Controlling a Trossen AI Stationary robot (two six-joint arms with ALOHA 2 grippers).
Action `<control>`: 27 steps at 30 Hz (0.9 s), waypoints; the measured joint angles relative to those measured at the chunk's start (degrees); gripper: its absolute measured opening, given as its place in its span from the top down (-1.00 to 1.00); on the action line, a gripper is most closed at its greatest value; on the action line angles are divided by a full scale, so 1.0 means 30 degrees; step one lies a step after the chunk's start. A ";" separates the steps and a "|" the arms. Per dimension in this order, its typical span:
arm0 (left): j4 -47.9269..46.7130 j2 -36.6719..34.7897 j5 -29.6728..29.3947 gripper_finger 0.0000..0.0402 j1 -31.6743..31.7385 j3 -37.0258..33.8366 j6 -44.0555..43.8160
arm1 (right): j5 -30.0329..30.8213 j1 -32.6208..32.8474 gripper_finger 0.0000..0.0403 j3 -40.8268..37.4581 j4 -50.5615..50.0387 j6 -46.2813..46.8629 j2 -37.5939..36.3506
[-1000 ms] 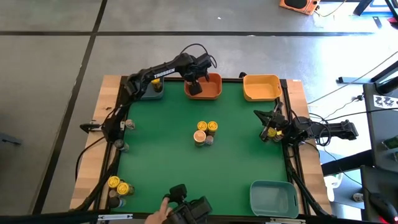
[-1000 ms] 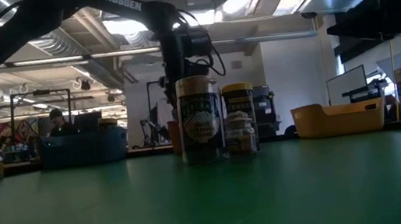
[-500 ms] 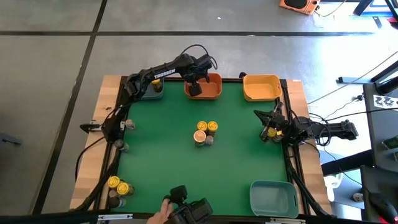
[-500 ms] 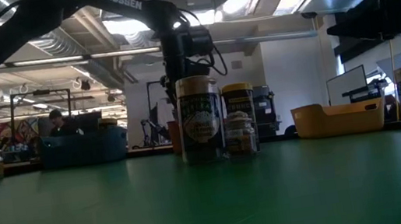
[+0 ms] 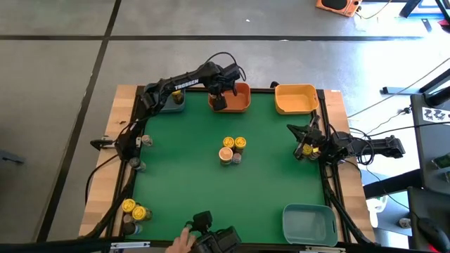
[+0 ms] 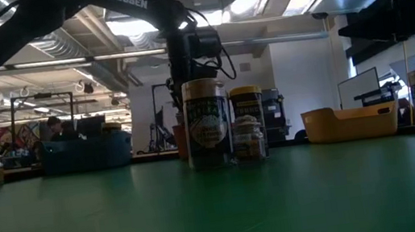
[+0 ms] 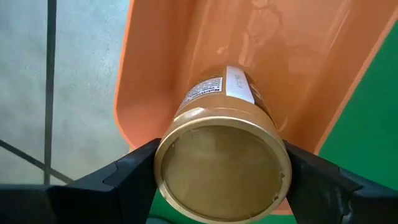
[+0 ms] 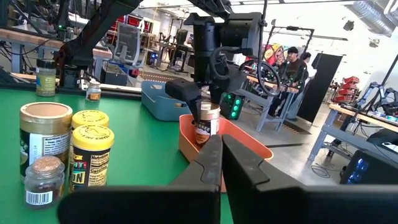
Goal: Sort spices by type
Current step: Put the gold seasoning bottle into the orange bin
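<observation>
A tan-lidded spice jar (image 7: 222, 163) is held over the orange bin (image 5: 237, 99) at the table's far edge, with my left gripper (image 5: 219, 100) part open around it; the right wrist view shows the same jar (image 8: 204, 127). In the middle of the green mat stand more spices: a tan-lidded jar (image 5: 226, 154), two yellow-lidded jars (image 5: 235, 143) and a tiny grey-topped one (image 5: 238, 159). My right gripper (image 8: 221, 163) waits shut and level at the table's right edge (image 5: 301, 139). My left gripper pinches the jar's lid end (image 7: 164, 163) between its two fingers (image 7: 124, 180), one on each side of the lid. The fingers slant steeply down from above. The jar's lower end is inside the orange bin; whether it touches the bin's floor I cannot tell.
A yellow bin (image 5: 295, 98) stands at the far right, a grey-blue bin (image 5: 169, 105) at the far left and a teal bin (image 5: 308, 223) at the near right. More jars stand along the left edge (image 5: 133, 209). A person's hand (image 5: 181, 243) is at the near edge.
</observation>
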 joint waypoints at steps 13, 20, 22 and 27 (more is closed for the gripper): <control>-0.0015 0.0000 -0.0095 -0.45 0.0017 0.0000 -0.1765 | -0.0007 -0.0003 0.94 0.0001 -0.0022 0.0073 0.0000; -0.0029 -0.0015 -0.0190 -0.62 0.0046 0.0000 -0.2182 | -0.0007 0.0002 0.94 0.0000 -0.0022 0.0073 0.0000; -0.0022 -0.0036 -0.0214 -0.76 0.0048 0.0000 -0.2207 | -0.0007 0.0005 0.94 0.0006 -0.0022 0.0075 0.0000; -0.0078 -0.0036 -0.0204 -0.97 0.0008 0.0000 -0.1493 | -0.0007 -0.0001 0.94 0.0000 -0.0022 0.0073 0.0000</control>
